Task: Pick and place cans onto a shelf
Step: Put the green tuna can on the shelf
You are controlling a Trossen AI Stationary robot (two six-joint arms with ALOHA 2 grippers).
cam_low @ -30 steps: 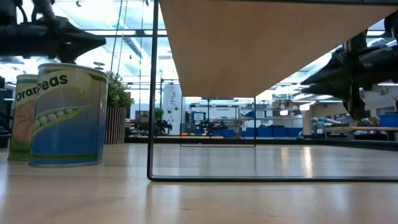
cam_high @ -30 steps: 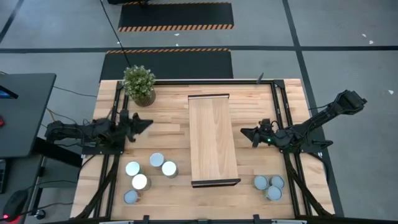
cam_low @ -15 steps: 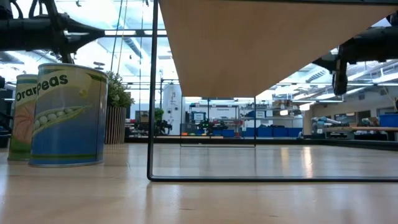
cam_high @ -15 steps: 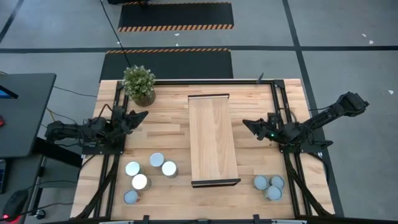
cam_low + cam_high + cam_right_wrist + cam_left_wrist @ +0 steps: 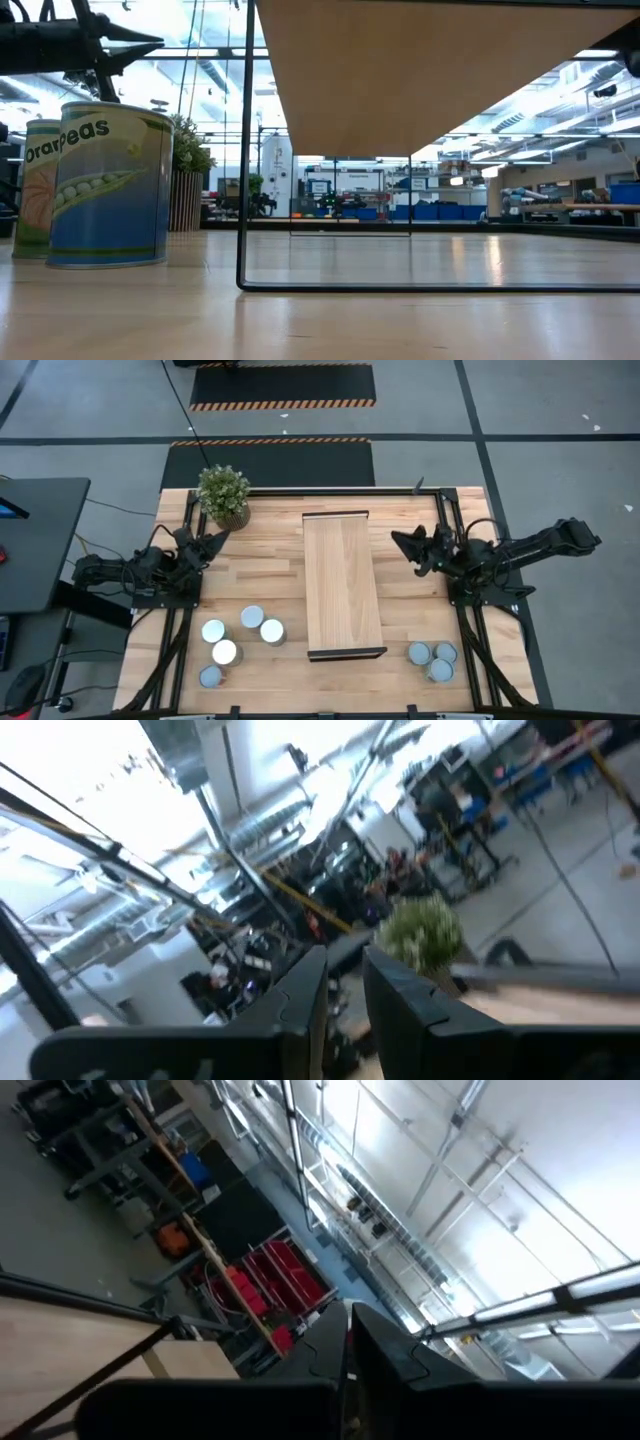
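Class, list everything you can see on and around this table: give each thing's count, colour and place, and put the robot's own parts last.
cans: eight, silvery tops; five on the table left of the shelf, three at the near right corner.
shelf: one, light wood, raised at the table's middle, nothing on it.
potted plant: one, green, far left corner.
table: one, butcher-block wood.
desk: one, dark, left of the table.
left gripper: dark, shut, raised near the plant, holding nothing.
right gripper: dark, nearly closed, raised right of the shelf, holding nothing.
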